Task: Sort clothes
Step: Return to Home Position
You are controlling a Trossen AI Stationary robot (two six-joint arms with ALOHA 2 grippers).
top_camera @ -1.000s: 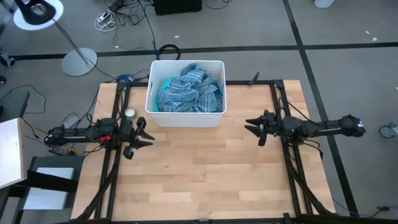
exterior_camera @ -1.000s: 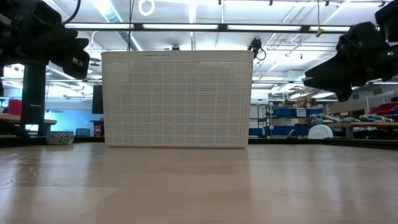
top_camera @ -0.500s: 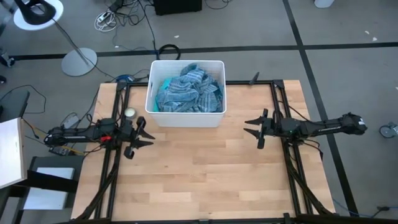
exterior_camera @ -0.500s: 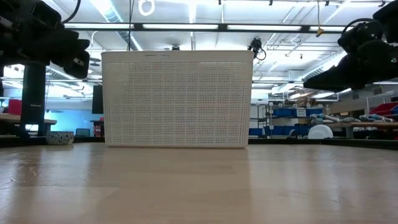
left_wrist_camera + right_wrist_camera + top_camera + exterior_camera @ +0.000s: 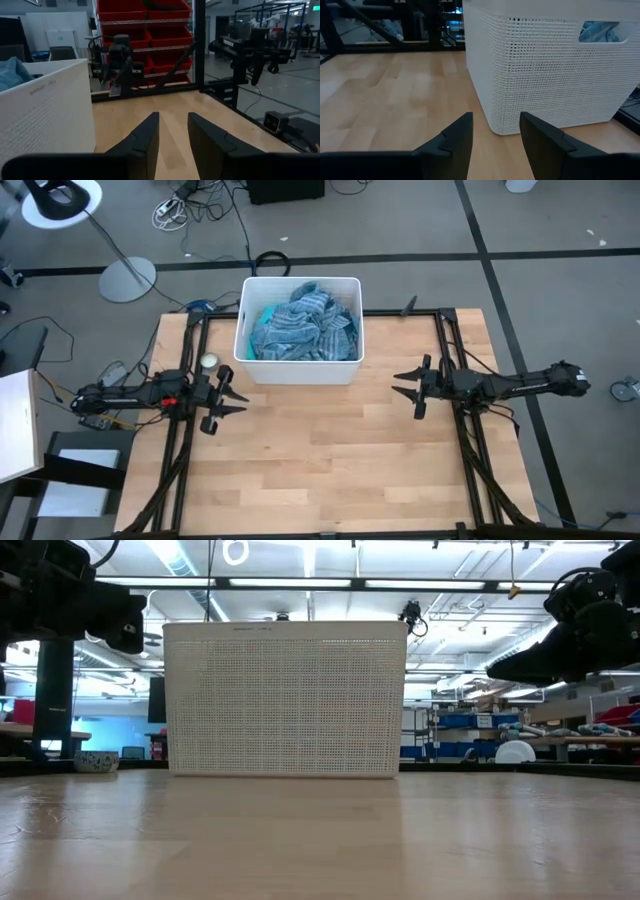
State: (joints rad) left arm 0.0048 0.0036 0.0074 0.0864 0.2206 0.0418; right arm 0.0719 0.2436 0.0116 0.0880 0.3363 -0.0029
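Wooden table. White bin at 12 o'clock, clothes heaped inside, blue striped fabric uppermost. Left tool at 9 o'clock, fingers apart, empty. Right tool at 3 o'clock, likewise.

the left arm lay stretched low and level, reaching inward from the left side, and its left claw pointed toward the middle with both fingers spread apart and nothing between them. opposite it, well apart, the right arm mirrored that pose, its right claw facing inward, likewise spread and empty.
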